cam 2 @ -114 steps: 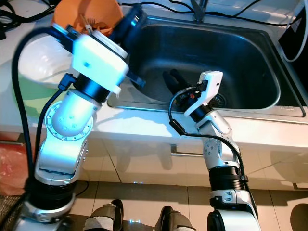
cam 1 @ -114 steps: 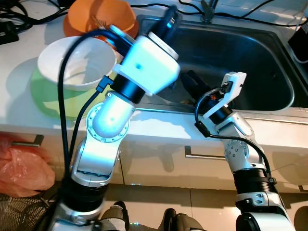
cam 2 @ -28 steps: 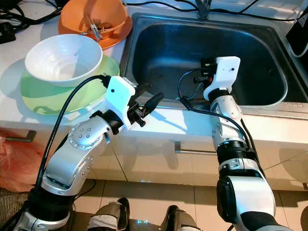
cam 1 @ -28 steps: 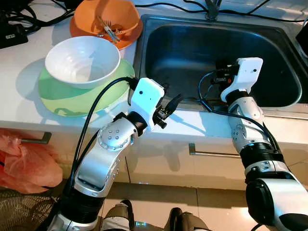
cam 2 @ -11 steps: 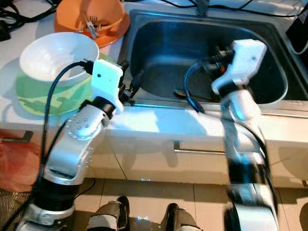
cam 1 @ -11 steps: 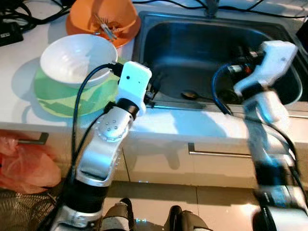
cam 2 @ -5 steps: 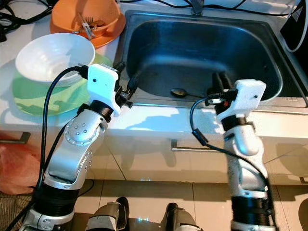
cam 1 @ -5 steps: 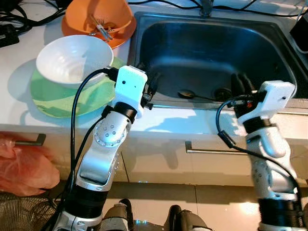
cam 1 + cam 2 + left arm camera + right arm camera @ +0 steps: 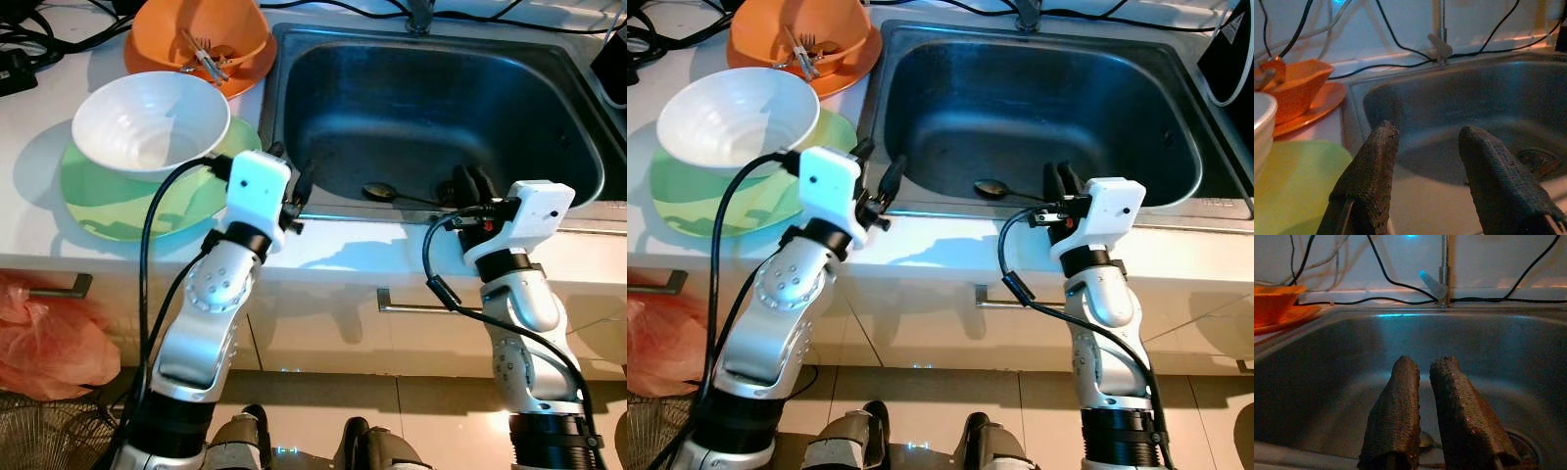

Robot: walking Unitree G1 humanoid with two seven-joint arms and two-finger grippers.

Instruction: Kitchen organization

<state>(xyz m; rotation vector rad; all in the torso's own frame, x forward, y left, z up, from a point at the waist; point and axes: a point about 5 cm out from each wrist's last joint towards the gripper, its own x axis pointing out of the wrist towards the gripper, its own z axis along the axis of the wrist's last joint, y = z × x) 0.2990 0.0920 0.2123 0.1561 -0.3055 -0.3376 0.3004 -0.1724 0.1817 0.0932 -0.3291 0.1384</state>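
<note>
A steel sink [image 9: 431,88] lies ahead, with a metal spoon [image 9: 991,188] on its bottom near the front wall. To its left, a white bowl [image 9: 147,127] sits on a green plate [image 9: 98,211]. Behind them is an orange bowl [image 9: 201,34] holding utensils. My left gripper [image 9: 292,168] hovers at the sink's front left corner, open and empty, between the green plate and the basin. My right gripper [image 9: 470,178] pokes over the sink's front rim, right of the spoon. Its fingers [image 9: 1396,406] are shut with nothing between them.
A faucet [image 9: 421,15] stands at the sink's back edge, with black cables [image 9: 333,8] running along the counter behind it. The drain [image 9: 1535,159] is at the right of the basin. Below the counter are a drawer handle [image 9: 421,305] and a red plastic bag [image 9: 49,343].
The right arm has moved to the right. The left gripper has come down. The spoon stays put.
</note>
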